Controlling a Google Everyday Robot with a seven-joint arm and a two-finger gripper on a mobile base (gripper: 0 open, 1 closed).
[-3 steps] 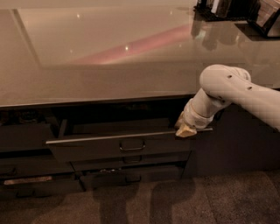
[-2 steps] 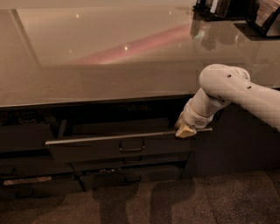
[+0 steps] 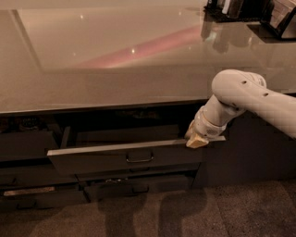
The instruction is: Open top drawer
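Observation:
The top drawer [image 3: 92,159] is a wide dark grey front with a small loop handle [image 3: 139,158] at its centre. It stands pulled out from under the counter, with its interior [image 3: 125,135] showing behind the front. My gripper [image 3: 196,140] hangs from the white arm [image 3: 245,99] at the drawer front's right top edge, about level with the rim. Its tan tip rests at or against that edge.
A glossy counter top [image 3: 115,55] spans the view above the drawers. Slimmer drawer fronts [image 3: 138,185] sit below the open one, and more to the left [image 3: 25,146]. Dark racks [image 3: 249,11] stand at the counter's back right. Speckled floor [image 3: 208,213] lies in front.

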